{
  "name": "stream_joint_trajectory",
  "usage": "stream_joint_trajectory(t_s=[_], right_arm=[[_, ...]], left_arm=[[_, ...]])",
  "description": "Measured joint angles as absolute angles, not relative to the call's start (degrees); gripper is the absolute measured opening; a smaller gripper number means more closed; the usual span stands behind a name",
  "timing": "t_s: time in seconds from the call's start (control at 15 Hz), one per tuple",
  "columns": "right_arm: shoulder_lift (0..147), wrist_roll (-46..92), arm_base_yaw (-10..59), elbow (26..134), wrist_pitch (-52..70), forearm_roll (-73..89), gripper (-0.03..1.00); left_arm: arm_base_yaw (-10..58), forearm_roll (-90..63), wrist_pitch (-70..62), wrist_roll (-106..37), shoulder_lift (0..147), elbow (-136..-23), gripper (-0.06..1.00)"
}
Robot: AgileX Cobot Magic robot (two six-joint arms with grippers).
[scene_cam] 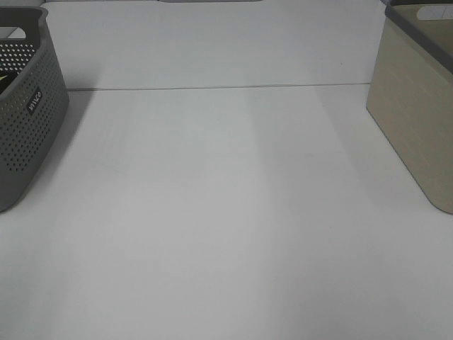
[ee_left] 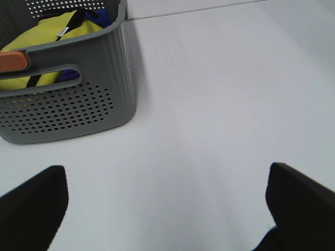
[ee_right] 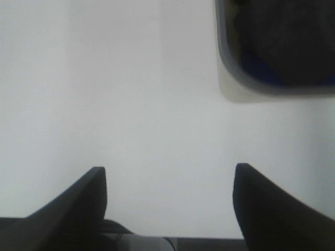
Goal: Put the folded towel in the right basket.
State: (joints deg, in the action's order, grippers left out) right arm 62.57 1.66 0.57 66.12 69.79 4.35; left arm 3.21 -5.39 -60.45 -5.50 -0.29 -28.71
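Both pincers, left spread wide and right part open, hang over bare white desk. A dark folded towel lies inside the beige right basket at the desk's right edge.

White table, a seam line running across its far part. Grey perforated basket sits on it at the left edge, beige basket with a grey rim at the right edge, well apart.
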Motion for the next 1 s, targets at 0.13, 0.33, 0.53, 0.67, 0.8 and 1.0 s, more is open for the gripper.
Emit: stream_joint_trajectory(t_s=[0.13, 0.33, 0.53, 0.67, 0.8, 1.0], right_arm=[[52.8, 1.7, 0.6, 56.1, 69.9, 4.3, 0.65], [38.7, 1.7, 0.6, 44.3, 70.0, 4.2, 0.65], [23.7, 2.5, 0.6, 34.1, 67.0, 4.2, 0.65], [16.9, 3.5, 0.6, 30.8, 64.5, 4.2, 0.65], [11.6, 3.6, 0.6, 30.4, 62.5, 3.5, 0.65], [6.1, 3.6, 0.6, 29.0, 61.6, 3.1, 0.65]], left_arm=[[3.2, -5.4, -60.4, -5.5, -0.3, -28.7, 0.98], [3.2, -5.4, -60.4, -5.5, -0.3, -28.7, 0.98], [3.2, -5.4, -60.4, -5.5, -0.3, -28.7, 0.98], [3.2, -5.4, -60.4, -5.5, -0.3, -28.7, 0.98], [3.2, -5.4, -60.4, -5.5, -0.3, -28.7, 0.98], [3.2, -5.4, -60.4, -5.5, -0.3, -28.7, 0.98]])
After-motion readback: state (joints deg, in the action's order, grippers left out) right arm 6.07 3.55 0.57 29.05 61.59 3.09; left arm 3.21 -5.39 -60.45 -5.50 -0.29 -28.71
